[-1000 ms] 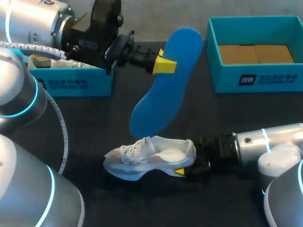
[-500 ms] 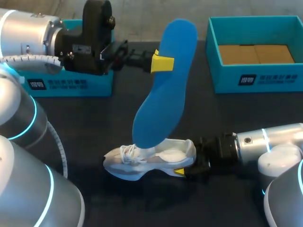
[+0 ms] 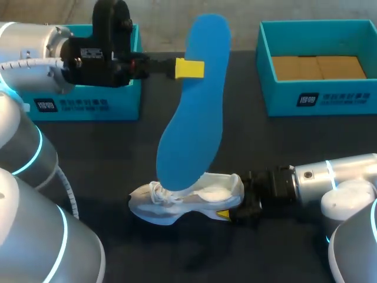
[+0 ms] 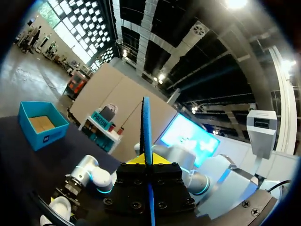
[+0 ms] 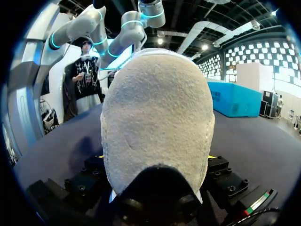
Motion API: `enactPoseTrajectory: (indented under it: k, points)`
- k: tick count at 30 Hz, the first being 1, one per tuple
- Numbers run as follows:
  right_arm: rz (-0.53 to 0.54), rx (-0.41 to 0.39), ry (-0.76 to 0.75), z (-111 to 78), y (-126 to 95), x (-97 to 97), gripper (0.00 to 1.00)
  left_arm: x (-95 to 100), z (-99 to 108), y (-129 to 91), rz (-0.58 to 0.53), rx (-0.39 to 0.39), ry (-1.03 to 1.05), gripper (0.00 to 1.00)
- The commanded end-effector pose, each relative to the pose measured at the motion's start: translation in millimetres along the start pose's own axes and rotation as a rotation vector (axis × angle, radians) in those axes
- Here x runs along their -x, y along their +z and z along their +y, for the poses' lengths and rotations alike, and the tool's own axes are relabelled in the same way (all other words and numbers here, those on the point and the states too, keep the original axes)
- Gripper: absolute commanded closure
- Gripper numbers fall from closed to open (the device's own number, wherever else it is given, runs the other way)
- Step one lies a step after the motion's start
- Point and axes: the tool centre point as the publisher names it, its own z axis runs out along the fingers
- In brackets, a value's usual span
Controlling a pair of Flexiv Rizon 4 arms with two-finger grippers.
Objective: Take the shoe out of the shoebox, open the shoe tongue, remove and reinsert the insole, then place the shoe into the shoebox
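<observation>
My left gripper [image 3: 189, 68] is shut on a blue insole [image 3: 191, 118] and holds it steeply tilted above the table. The insole's lower end hangs above the white shoe [image 3: 194, 199] near the laces. In the left wrist view the insole [image 4: 146, 127] shows edge-on between the yellow tips of that gripper [image 4: 148, 161]. The shoe stands on its sole on the dark table. My right gripper [image 3: 234, 204] is shut on the shoe's heel. In the right wrist view the heel [image 5: 157, 117] stands between the fingers of the right gripper [image 5: 155, 159] and hides the toe.
A teal shoebox [image 3: 321, 97] with brown card inside stands open at the back right. Another teal box [image 3: 88, 103] sits at the back left, behind my left arm. The dark tabletop [image 3: 118, 153] lies between them.
My left gripper has drawn back to the left and turned the insole more upright. The insole's lower end is still in the air above the shoe. The right arm and shoe have kept still.
</observation>
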Motion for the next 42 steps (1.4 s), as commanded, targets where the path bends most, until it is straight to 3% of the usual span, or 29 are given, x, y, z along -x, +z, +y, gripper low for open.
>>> enactPoseTrajectory:
  k: [1, 6, 13, 42]
  points:
    - [-0.002, -0.003, 0.000, 0.6, 0.7, -1.3, 1.00, -10.2, 1.9, -11.1, 0.008, 0.010, 0.016, 1.00]
    - [-0.002, -0.003, 0.000, 0.6, 0.7, -1.3, 1.00, -26.9, 14.2, -25.7, 0.010, 0.000, 0.090, 1.00]
    - [-0.002, -0.003, 0.000, 0.6, 0.7, -1.3, 1.00, -28.1, 27.5, -35.5, -0.029, -0.019, 0.136, 1.00]
    - [-0.002, -0.003, 0.000, 0.6, 0.7, -1.3, 1.00, -27.3, 27.3, -50.1, -0.025, -0.002, 0.097, 1.00]
